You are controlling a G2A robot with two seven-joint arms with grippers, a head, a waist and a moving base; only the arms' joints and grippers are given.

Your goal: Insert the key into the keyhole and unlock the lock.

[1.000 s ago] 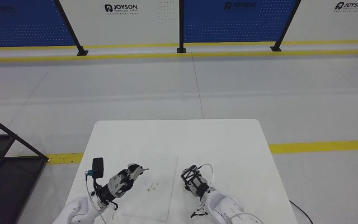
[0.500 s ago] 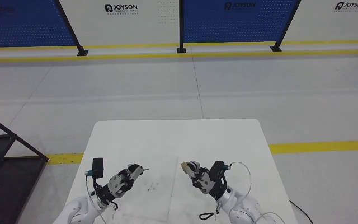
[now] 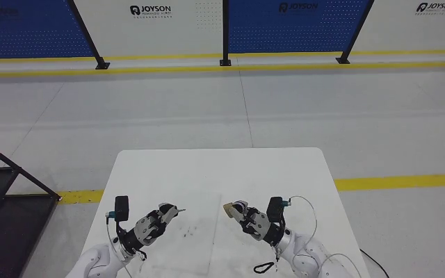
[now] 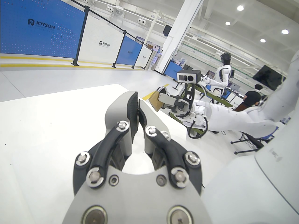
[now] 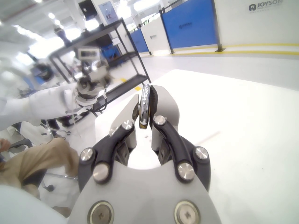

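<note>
We log: right gripper point(image 3: 236, 208) pinches the lock point(image 3: 229, 206) above the table point(image 3: 278, 167); left gripper point(image 3: 171, 209) clamps the key point(image 3: 180, 209), apart from it.

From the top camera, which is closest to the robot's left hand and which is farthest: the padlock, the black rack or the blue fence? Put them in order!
Starting from the left hand:
1. padlock: nearest, held in the right hand, a little to the right.
2. black rack: next, standing on the floor off to the left.
3. blue fence: farthest, way across the floor at the back.

Tiny, indistinct key point(image 3: 181, 209); lock point(image 5: 144, 104) body mostly behind right gripper point(image 5: 145, 92)
</note>
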